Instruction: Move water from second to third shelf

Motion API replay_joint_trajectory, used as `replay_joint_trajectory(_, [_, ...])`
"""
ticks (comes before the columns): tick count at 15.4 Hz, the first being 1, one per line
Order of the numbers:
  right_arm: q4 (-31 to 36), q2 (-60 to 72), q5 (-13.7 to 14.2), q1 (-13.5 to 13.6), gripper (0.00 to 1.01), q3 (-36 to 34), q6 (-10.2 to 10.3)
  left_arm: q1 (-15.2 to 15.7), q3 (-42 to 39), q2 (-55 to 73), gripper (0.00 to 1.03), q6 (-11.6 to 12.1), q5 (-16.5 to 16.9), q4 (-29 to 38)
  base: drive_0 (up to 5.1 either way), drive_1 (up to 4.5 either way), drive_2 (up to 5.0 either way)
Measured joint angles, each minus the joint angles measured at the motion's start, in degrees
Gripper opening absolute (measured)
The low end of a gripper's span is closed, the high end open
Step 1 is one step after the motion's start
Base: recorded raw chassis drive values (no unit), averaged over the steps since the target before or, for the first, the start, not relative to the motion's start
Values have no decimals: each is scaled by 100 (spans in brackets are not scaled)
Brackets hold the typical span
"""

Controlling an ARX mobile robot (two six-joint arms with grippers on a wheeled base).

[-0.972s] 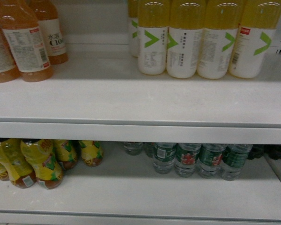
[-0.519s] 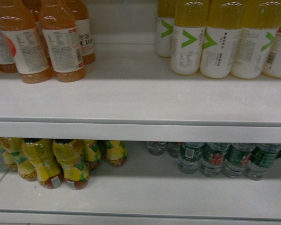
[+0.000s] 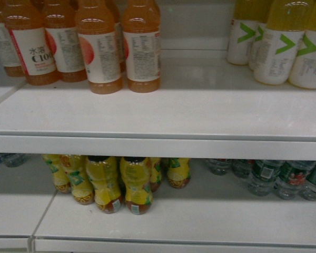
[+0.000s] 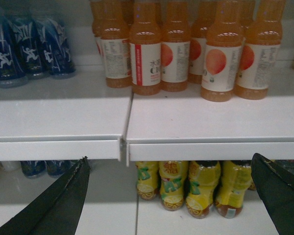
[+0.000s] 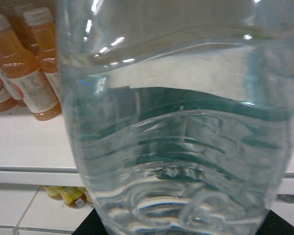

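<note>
Everything in my head view has slid rightward since the earlier frames: the orange juice bottles (image 3: 118, 50) now sit near centre on the upper shelf (image 3: 158, 113), the yellow-labelled bottles (image 3: 276, 45) are pushed to the right edge, and the row of water bottles (image 3: 284, 176) on the lower shelf is now on the right side. No arm shows here. Through the left wrist camera, the left gripper (image 4: 171, 196) has its dark fingers (image 4: 59, 200) spread wide with nothing between them, facing the orange bottles. On the right wrist camera, the water (image 5: 181, 122) fills the picture, close against the lens; I judge the right gripper clamped on it, though only the tips of the jaws show. Its long axis looks roughly upright, with the ribbed base low in view. I'd keep it vertical and pick a bare patch of shelf before lowering.
</note>
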Motion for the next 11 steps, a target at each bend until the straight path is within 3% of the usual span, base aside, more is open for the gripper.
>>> replay_joint_trajectory(11, [-2,0,-4,0,39,0,0,0,0,0,98,0,2,17,-499,242,242])
